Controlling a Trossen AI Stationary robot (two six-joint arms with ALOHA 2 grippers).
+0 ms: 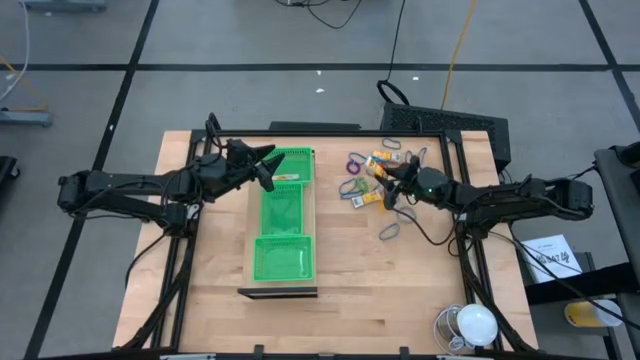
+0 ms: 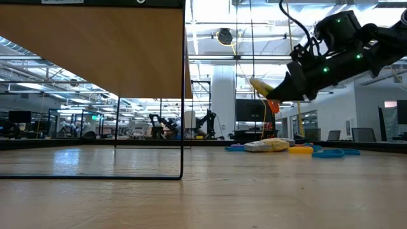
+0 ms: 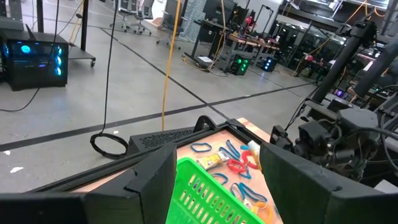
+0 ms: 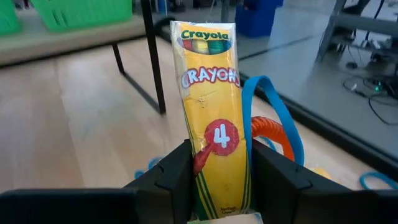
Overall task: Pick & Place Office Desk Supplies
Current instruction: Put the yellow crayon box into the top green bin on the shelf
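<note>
Wooden table (image 1: 220,270) had the green tray (image 1: 283,215) down its middle, and right of that tray the right gripper (image 4: 214,177) was clamped on a yellow crayon pack (image 4: 208,118) lifted above the scattered loops (image 1: 352,186), while the left gripper (image 1: 262,166) hung spread open over the tray's far end.
</note>
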